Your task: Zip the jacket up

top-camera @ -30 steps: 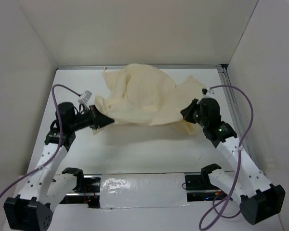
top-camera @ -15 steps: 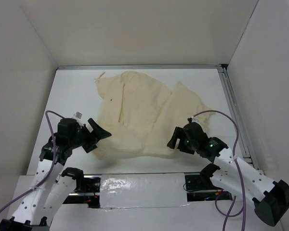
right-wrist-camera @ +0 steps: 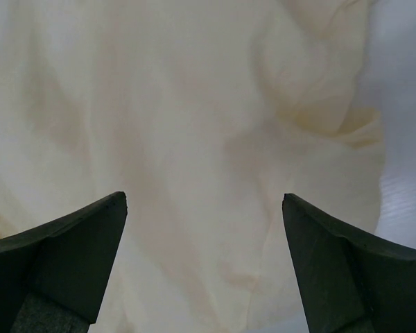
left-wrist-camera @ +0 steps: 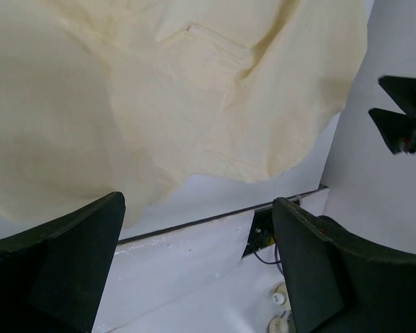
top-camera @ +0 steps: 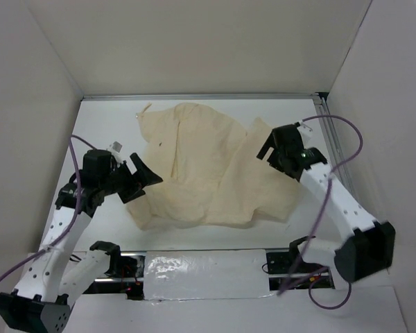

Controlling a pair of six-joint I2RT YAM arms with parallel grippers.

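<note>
The left fingers (left-wrist-camera: 62, 263) stand spread wide with nothing between them, just beside the jacket's (top-camera: 208, 166) left edge. The right fingers (right-wrist-camera: 340, 270) are likewise parted and empty, over the jacket's right side. The jacket lies spread out and rumpled on the white worktop (top-camera: 104, 132), between both arms

White table (top-camera: 104, 125) — cream jacket (top-camera: 208, 166) spread flat, rumpled, across middle.
</note>
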